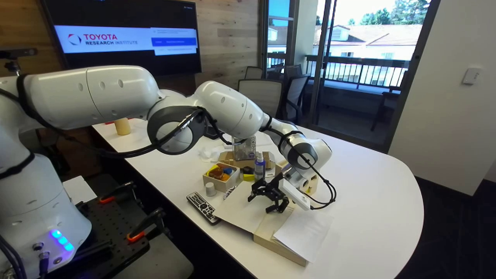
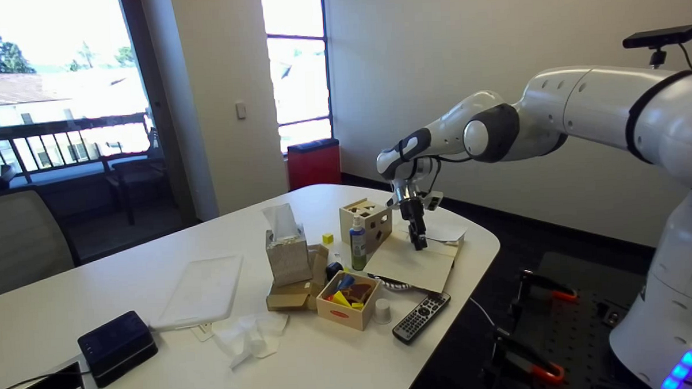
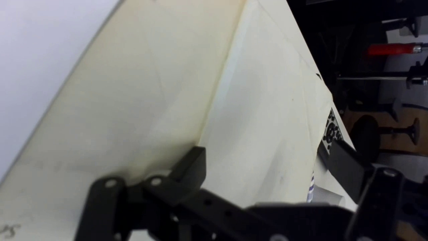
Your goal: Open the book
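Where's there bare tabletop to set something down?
Between the white sheet and the rounded end of the table, and between the crumpled tissue, block box and robot-side table edge. Crowded: around the spray bottle, bordered by shape sorter, block box and open book.

Book (image 1: 272, 224) of matt paper, glossy robot arm (image 1: 233, 109), smooth tabletop (image 1: 374, 209), matt wooden shape sorter (image 2: 372, 218), plastic remote (image 2: 422, 317)

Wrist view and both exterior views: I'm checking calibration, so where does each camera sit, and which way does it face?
Wrist view: beside the end effector, looking down at the open book; black fingers show.
Exterior view: beside the arm, facing a wall screen across the table; arm, base and end effector show.
Exterior view: beside the arm, facing a plain wall across the table; the same parts show.
Both exterior views, from opposite sides, share the remote.
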